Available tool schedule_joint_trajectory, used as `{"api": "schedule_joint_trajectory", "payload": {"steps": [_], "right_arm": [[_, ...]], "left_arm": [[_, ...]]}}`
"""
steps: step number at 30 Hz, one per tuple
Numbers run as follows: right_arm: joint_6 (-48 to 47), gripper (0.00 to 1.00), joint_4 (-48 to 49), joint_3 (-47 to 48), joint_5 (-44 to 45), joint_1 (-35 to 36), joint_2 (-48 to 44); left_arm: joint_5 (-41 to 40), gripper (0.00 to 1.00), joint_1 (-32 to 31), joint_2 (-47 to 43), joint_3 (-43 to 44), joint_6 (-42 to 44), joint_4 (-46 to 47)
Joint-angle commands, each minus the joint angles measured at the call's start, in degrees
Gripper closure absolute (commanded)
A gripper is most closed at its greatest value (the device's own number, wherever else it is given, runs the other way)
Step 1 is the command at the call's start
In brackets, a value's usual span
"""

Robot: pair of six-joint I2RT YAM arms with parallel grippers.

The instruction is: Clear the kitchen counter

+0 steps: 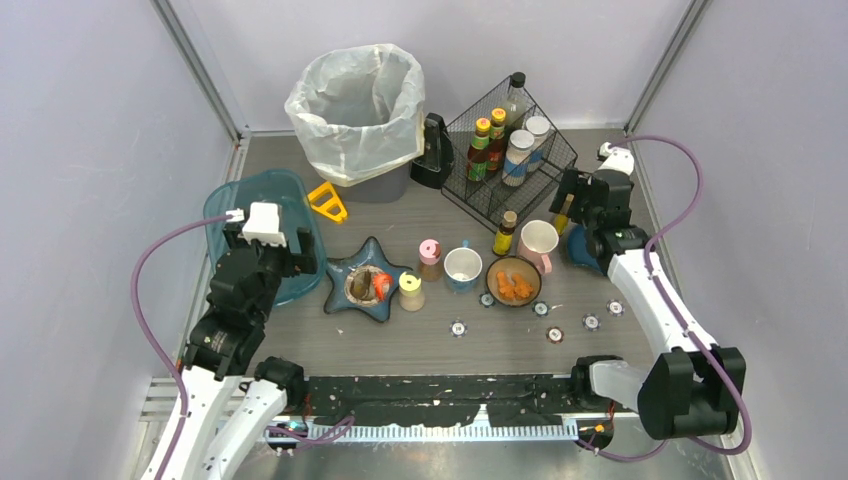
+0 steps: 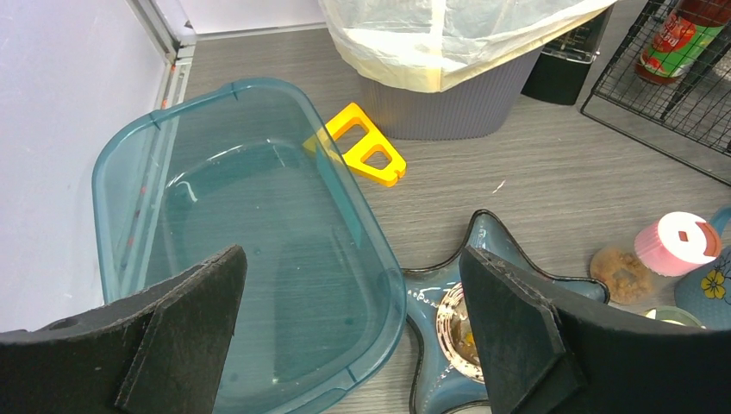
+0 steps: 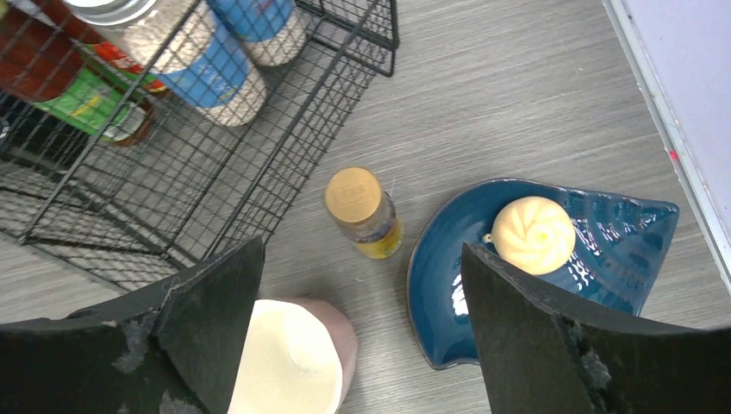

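Cream bun (image 3: 533, 235) on the blue shell-shaped plate (image 3: 622, 237) shows only from the right wrist; left jaws and right jaws stand apart; grey wood-grain worktop (image 1: 400, 350) lies open along its front edge.

The kitchen counter (image 1: 400, 345) bears a teal tub (image 1: 216, 214) and wire rack (image 1: 482, 206).

Smooth pale lilac walls (image 1: 90, 150) stand around me on three sides: left, back and right. Shiny grey metal rails (image 1: 200, 70) run up the two back corners, and one runs along the foot of the left wall. The big flat tabletop (image 1: 400, 345) of dark grey wood-grain planks fills the space between the walls. Along its near edge, close to me, lies a strip of crinkly black tape (image 1: 430, 388), and below that a ridged silver metal strip (image 1: 430, 430). The light is soft and even.
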Motion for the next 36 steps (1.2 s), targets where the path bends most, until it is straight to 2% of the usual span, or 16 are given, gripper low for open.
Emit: {"api": "schedule_joint_trajectory", "payload": {"steps": [1, 5, 9, 16, 20, 23, 30, 32, 36], "right_arm": [[1.4, 0.12, 8.1, -1.8, 6.1, -0.1, 1.0], [0.3, 0.20, 14.1, -2.5, 3.8, -0.2, 3.9], [-0.1, 0.28, 15.3, -1.3, 1.1, -0.6, 7.9], [0.4, 0.36, 17.0, -1.1, -0.7, -0.9, 12.9], [0.0, 0.48, 17.3, -0.7, -0.8, -1.4, 14.3], [-0.2, 0.63, 17.3, -0.6, -0.5, -1.5, 13.9], [-1.8, 0.89, 13.9, 0.9, 1.7, -1.5, 8.3], [-2.2, 0.93, 12.8, 2.0, 2.1, -1.5, 6.1], [-3.4, 0.94, 11.5, 5.5, 1.9, -1.2, 2.4]], "left_arm": [[0.7, 0.04, -0.4, 0.8, -0.1, -0.6, 3.2], [0.2, 0.05, -0.4, 0.9, -0.1, -0.4, 3.2], [0.1, 0.05, -0.4, 1.3, -0.1, -0.2, 3.1], [0.0, 0.05, -0.4, 1.7, -0.1, 0.0, 3.2], [0.1, 0.05, -0.4, 2.1, -0.1, 0.1, 3.2], [0.0, 0.05, -0.4, 2.2, -0.1, 0.1, 3.2], [0.5, 0.05, -0.4, 2.4, -0.1, 0.1, 3.2], [0.6, 0.05, -0.4, 2.3, -0.1, 0.1, 3.3], [0.9, 0.05, -0.4, 2.2, 0.0, 0.0, 3.2]]}}
